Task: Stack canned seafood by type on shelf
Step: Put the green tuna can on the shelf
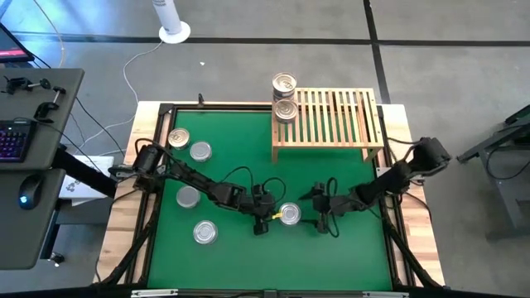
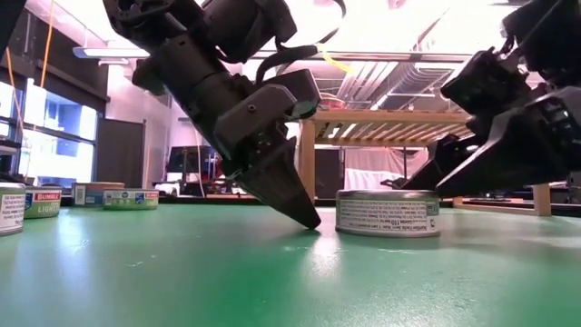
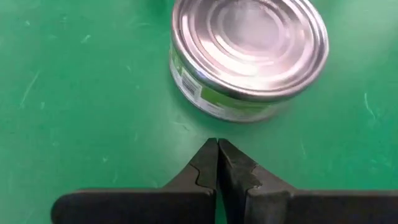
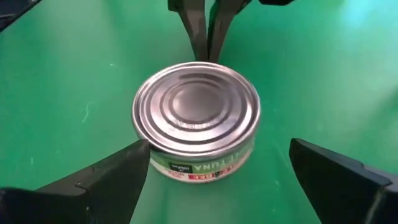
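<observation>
The fine label print on the tin [image 2: 388, 214] is too small to be read. The shelf [image 2: 399, 123] is partly hidden behind both arms in the low view, and a far-left tin [image 2: 9, 209] is cut by the edge.

Seven tins [image 1: 290, 214], one slatted shelf [image 1: 331, 116], two robot arms [image 1: 199, 178].

Left arm reaching in from the table's left edge, elbow bent, left gripper [image 1: 262, 222] tilted steeply down near mid-table, fingers [image 3: 208, 163] pressed together, tips at the surface. Right arm angled in from the right edge, right gripper [image 1: 325, 217] low, fingers [image 4: 118, 171] spread wide, facing the left.
</observation>
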Motion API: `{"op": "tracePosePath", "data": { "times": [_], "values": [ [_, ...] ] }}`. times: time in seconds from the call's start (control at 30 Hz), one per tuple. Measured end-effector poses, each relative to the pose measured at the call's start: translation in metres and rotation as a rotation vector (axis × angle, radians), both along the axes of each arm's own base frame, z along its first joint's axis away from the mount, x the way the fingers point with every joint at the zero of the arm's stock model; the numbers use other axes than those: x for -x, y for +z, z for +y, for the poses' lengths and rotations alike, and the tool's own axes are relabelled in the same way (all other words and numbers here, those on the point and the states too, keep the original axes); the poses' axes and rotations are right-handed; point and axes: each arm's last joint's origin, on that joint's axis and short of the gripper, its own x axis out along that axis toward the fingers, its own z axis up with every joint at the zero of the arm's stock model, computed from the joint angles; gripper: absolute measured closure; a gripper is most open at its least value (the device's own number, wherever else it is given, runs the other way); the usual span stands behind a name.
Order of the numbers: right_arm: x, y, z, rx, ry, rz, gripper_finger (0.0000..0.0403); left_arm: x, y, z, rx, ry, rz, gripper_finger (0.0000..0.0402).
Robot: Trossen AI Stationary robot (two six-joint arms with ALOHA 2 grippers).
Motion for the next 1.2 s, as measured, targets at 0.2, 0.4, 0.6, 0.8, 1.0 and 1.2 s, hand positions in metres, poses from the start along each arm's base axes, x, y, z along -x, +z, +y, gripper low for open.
{"op": "tracePosePath", "data": {
  "times": [0.2, 0.4, 0.6, 0.8, 1.0, 1.2],
  "values": [
    [-0.015, -0.011, 0.002, 0.026, 0.033, -0.001, 0.0022, -0.004, 0.009, -0.001, 0.033, -0.001, -0.078, 0.0401],
    [-0.032, -0.012, 0.009, 0.031, 0.125, -0.01, 0.0021, -0.007, 0.003, -0.004, 0.077, -0.018, -0.094, 0.0401],
    [-0.038, -0.012, 0.01, 0.024, 0.121, -0.018, 0.0021, -0.007, 0.003, -0.003, 0.08, -0.004, -0.103, 0.0401],
    [-0.042, -0.02, 0.011, -0.022, 0.089, -0.044, 0.0021, -0.007, -0.002, -0.003, 0.057, 0.002, -0.085, 0.0401],
    [-0.045, -0.029, 0.011, -0.057, 0.065, -0.058, 0.002, -0.006, -0.009, -0.002, 0.042, 0.012, -0.063, 0.0401],
    [-0.047, -0.026, 0.012, -0.081, 0.078, -0.095, 0.0033, -0.006, -0.009, -0.001, 0.023, 0.025, -0.057, 0.0401]
  ]
}}
